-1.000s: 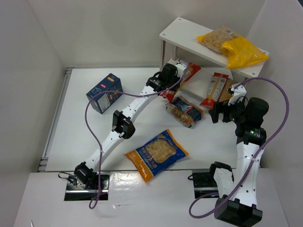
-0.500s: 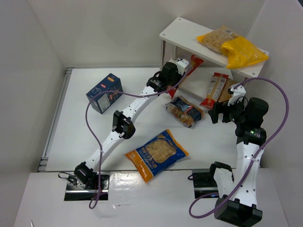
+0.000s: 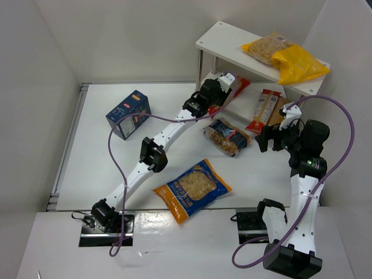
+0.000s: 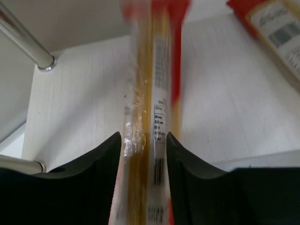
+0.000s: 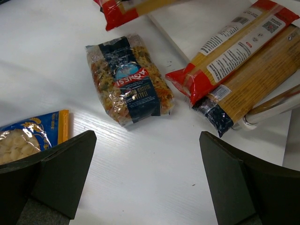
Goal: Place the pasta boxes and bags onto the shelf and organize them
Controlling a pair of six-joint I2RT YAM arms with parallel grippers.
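My left gripper [image 3: 228, 87] reaches under the top board of the white shelf [image 3: 221, 43]. It is opening around the long red-and-clear spaghetti bag [image 3: 240, 85], which runs out between the fingers [image 4: 144, 138] over the lower board [image 4: 75, 93]. My right gripper [image 3: 264, 139] hangs open [image 5: 145, 140] over bare table, with nothing in it. Just beyond it lies the clear blue-labelled bag [image 5: 131, 79]. The orange-and-blue bag [image 3: 192, 189] lies at the front. The dark blue box [image 3: 128, 113] stands at the left. Two yellow bags [image 3: 299, 64] rest on the top board.
Two more spaghetti bags [image 5: 229, 47] lie side by side on the lower board, their ends hanging over its edge. Silver shelf legs [image 4: 26, 44] stand left of my left gripper. White walls close in the table on the left, back and right. Purple cables loop off both arms.
My left gripper has pushed further in under the top board, and the spaghetti bag has slid up and to the right onto the lower board. The right arm has stayed still.
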